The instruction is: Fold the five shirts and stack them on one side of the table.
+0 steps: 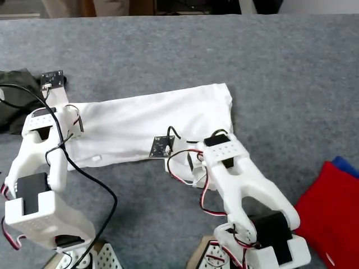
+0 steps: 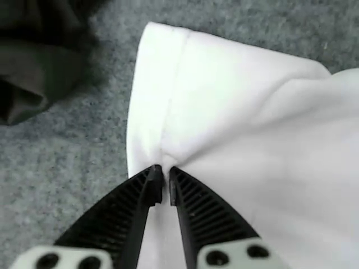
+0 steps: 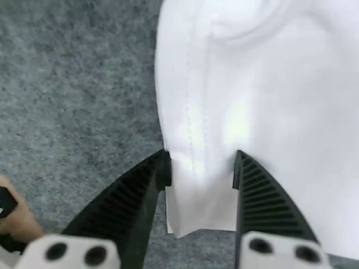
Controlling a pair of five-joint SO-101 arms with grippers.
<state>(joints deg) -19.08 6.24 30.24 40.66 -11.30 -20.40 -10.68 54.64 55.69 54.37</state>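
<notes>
High view: your white shirt [image 1: 151,126] lies spread across the middle of the grey table [image 1: 280,67]. Your left gripper [image 2: 166,182] pinches its edge tight; your right gripper [image 3: 201,163] is spread, straddling another edge.

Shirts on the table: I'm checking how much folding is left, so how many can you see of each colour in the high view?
White shirt: 1
Dark shirt: 1
Red shirt: 1
Blue shirt: 1, just a corner peeking out beside the red one
Total: 4
</notes>
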